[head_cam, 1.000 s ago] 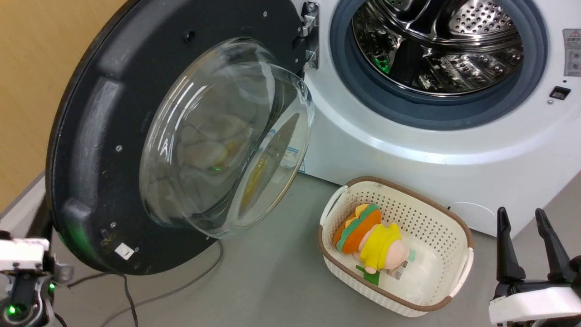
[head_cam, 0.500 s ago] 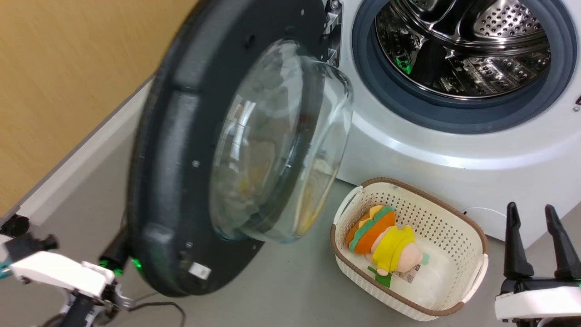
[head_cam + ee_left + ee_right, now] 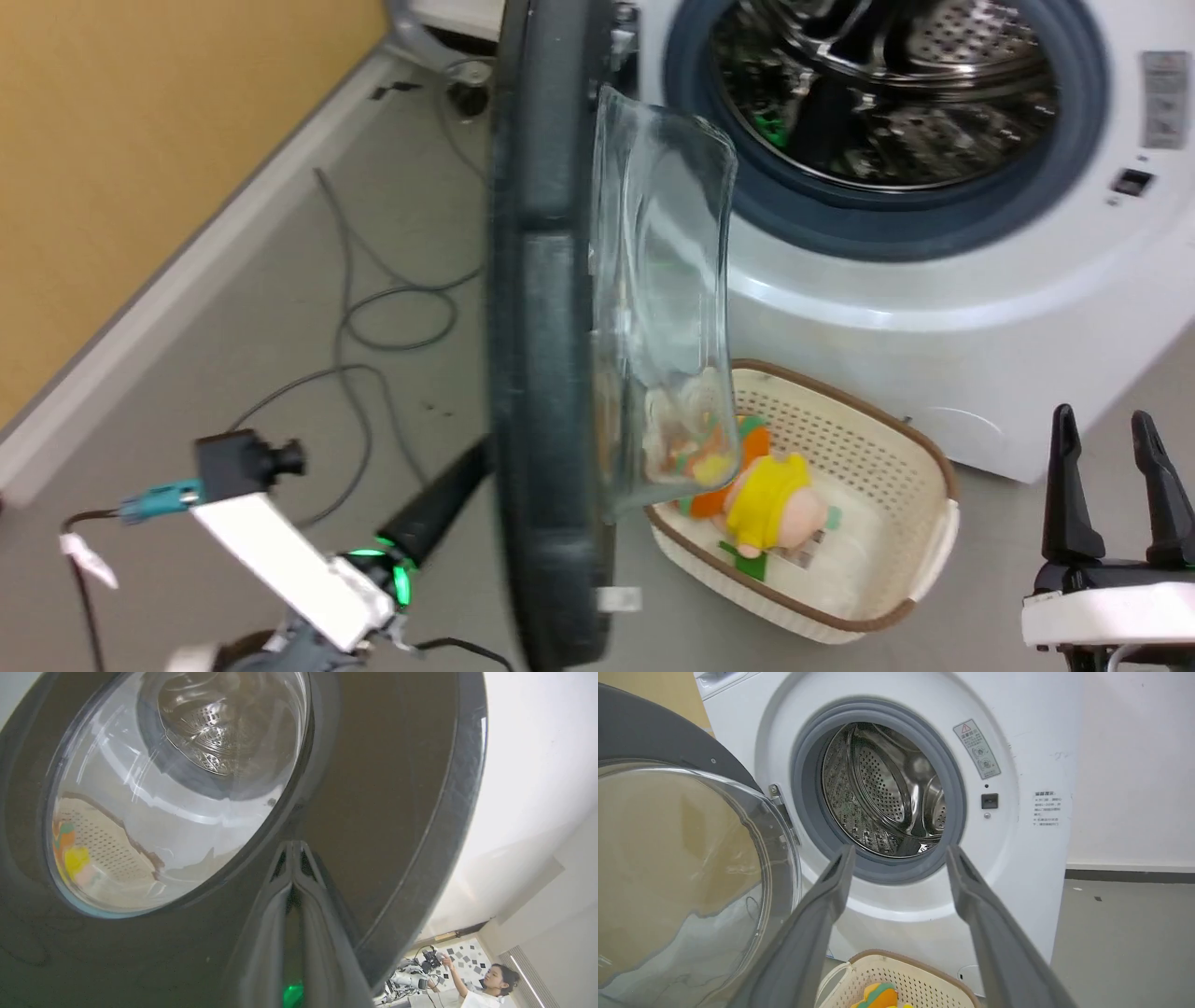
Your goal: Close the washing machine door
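Facing us: washing machine (image 3: 934,308), drum mouth open. The washing machine door (image 3: 541,373) hangs on its left hinge, about half shut, edge-on to head view. Looks heavy, rigid, slick; glass bowl fragile, so push the black outer face near the free edge. Left end effector (image 3: 293,847): fingers together, tips on that face, arm angled up from low. Right end effector (image 3: 1103,415): spread, empty, idle.

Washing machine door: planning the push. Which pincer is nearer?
Left. The left pincer, shut, touches the door on its outer face; the right pincer stands open beyond the basket.
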